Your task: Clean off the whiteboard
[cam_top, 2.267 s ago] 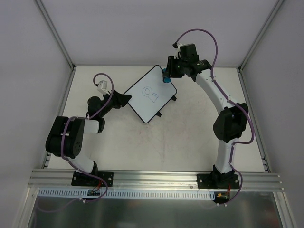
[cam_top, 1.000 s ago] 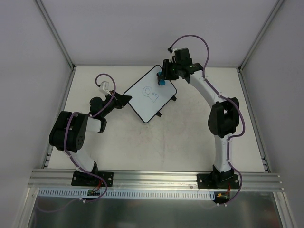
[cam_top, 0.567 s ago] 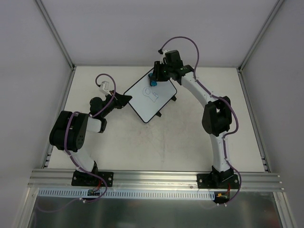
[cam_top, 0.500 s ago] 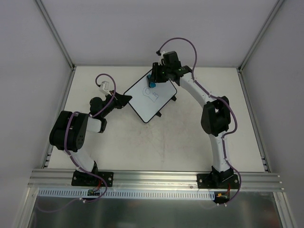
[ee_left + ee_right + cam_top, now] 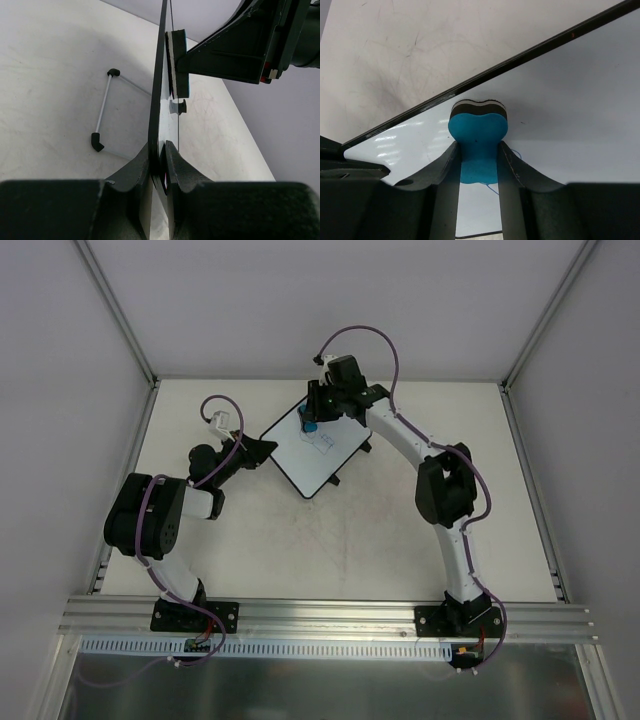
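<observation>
Counts: one whiteboard (image 5: 325, 462), one blue eraser (image 5: 309, 425), two arms, two black tabs (image 5: 334, 480) on the board's near-right edge.
Whiteboard: skewed on the surface (image 5: 350, 540), far of centre, its left corner pinched by the left end effector (image 5: 262, 449).
Right end effector (image 5: 312, 415): clamped on the eraser, which presses the board's far-left part, just inside the rim.
Change: the eraser has travelled leftward from the board's far corner; the board and left arm are unmoved.
Room: the board's near-right stretch lies uncovered; pen marks (image 5: 323, 441) sit just beside the eraser.
</observation>
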{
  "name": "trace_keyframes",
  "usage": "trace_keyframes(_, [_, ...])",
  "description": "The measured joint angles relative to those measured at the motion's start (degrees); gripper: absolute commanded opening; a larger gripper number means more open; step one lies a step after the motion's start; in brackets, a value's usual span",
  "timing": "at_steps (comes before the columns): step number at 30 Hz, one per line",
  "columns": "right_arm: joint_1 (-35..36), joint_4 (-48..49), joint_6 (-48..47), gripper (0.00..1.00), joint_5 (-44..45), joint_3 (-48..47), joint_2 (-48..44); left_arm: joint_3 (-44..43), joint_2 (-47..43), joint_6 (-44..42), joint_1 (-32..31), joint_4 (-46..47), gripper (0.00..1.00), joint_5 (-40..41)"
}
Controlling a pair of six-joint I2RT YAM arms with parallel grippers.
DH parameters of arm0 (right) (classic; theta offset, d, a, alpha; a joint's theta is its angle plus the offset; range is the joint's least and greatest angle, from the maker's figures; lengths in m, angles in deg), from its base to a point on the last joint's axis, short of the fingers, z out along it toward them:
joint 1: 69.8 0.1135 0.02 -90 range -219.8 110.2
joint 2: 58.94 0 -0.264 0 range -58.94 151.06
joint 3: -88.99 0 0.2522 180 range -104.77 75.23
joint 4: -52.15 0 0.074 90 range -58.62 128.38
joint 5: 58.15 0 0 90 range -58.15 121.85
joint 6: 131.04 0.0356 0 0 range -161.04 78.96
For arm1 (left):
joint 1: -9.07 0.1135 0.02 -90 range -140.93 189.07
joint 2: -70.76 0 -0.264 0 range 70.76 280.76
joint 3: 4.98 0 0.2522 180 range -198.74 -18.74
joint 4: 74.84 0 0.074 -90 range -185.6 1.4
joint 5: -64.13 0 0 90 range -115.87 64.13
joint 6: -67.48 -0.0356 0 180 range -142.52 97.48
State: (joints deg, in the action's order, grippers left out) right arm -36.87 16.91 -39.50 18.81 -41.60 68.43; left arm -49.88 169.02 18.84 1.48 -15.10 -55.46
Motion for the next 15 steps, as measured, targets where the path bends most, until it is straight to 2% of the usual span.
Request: trace_keyframes(15, [0.0,0.4,3.6,0.00,1.5,-0.9,1.3,0.1,0.0,0.0,0.0,-0.2,0.00,0.2])
